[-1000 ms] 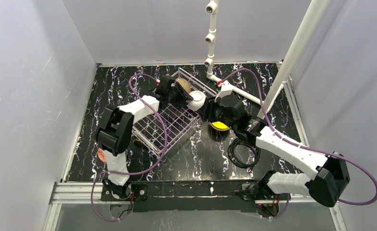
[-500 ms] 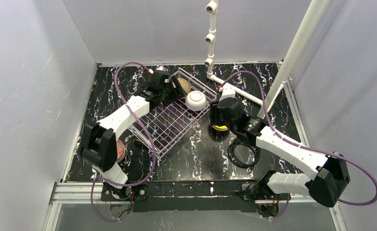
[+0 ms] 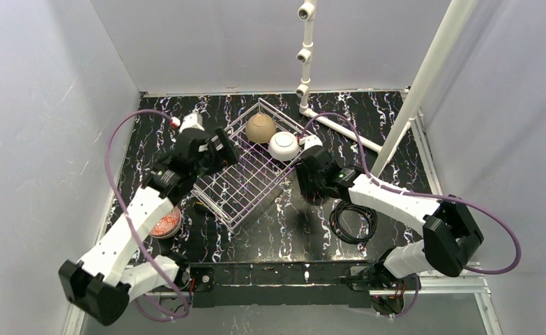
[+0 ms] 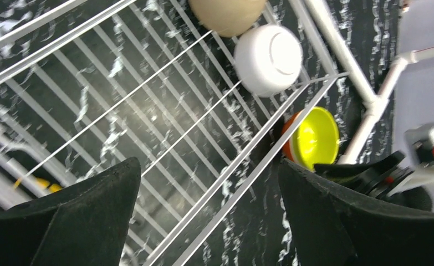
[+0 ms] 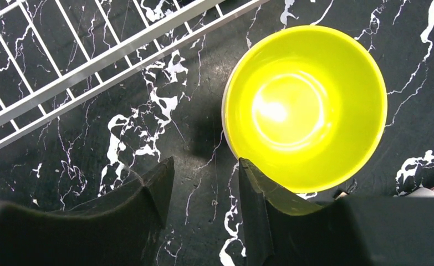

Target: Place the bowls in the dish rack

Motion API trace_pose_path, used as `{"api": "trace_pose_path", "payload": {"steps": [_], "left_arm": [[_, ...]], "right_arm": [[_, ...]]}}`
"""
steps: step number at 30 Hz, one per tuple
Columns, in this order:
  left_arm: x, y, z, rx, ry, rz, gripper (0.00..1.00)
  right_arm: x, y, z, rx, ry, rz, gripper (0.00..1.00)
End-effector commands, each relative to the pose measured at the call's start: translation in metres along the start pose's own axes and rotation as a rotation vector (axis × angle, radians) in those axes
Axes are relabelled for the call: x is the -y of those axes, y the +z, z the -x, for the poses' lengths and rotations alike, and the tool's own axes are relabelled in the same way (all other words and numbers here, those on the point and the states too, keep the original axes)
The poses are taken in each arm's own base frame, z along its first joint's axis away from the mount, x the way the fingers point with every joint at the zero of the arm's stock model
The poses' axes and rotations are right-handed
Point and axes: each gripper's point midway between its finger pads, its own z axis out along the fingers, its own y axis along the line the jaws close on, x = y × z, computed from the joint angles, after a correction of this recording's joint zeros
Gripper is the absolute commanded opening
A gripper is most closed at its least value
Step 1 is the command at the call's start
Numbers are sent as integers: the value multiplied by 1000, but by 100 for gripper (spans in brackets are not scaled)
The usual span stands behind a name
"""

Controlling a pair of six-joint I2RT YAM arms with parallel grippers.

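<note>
The dish rack [image 3: 236, 183] lies at the table's middle, and its wires [image 4: 148, 111] fill the left wrist view. A tan bowl [image 3: 261, 128] [image 4: 225, 11] and an upturned white bowl [image 3: 283, 146] [image 4: 270, 58] sit at its far end. My left gripper [image 3: 214, 150] [image 4: 209, 205] hangs open over the rack's left side, holding nothing. A yellow-green bowl [image 5: 306, 108] [image 4: 315, 138] stands on the table just right of the rack, orange on the outside. My right gripper [image 3: 312, 183] [image 5: 203, 188] is open above the bowl's edge, with only table between its fingers.
A bowl with a red-patterned inside [image 3: 165, 223] rests at the left, near the left arm. A coiled black cable [image 3: 353, 220] lies right of centre. A white pipe frame [image 3: 339, 129] runs along the back right. Grey walls close in both sides.
My left gripper has opened, let go of the white bowl in the rack and pulled back to the left. My right gripper has shifted slightly nearer, covering the yellow-green bowl from above.
</note>
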Motion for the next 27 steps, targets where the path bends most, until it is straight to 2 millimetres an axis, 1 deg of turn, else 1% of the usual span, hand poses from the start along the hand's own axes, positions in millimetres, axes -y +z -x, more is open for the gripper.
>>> {"api": "trace_pose_path", "payload": {"steps": [1, 2, 5, 8, 13, 16, 20, 23, 27], "left_arm": [[-49, -30, -18, 6, 80, 119, 94], [-53, -36, -21, 6, 101, 115, 97], [-64, -52, -24, 28, 129, 108, 98], [-68, -57, -26, 49, 143, 90, 98], [-76, -54, -31, 64, 152, 99, 98], [-79, -47, -37, 47, 154, 113, 98], [-78, -39, -45, 1, 156, 116, 98], [-79, -36, -48, -16, 160, 123, 98], [-81, -35, -49, -18, 163, 130, 98]], "right_arm": [[1, 5, 24, 84, 10, -9, 54], [1, 6, 26, 91, 4, -13, 54], [3, 10, 32, 113, -14, -26, 53], [6, 19, 29, 96, -30, -41, 53], [5, 32, 17, 44, -77, -44, 44], [7, 34, 14, 24, -98, -55, 36], [10, 37, 9, 8, -111, -70, 28], [11, 37, 11, 14, -110, -74, 24], [8, 32, 18, 29, -112, -63, 14]]}}
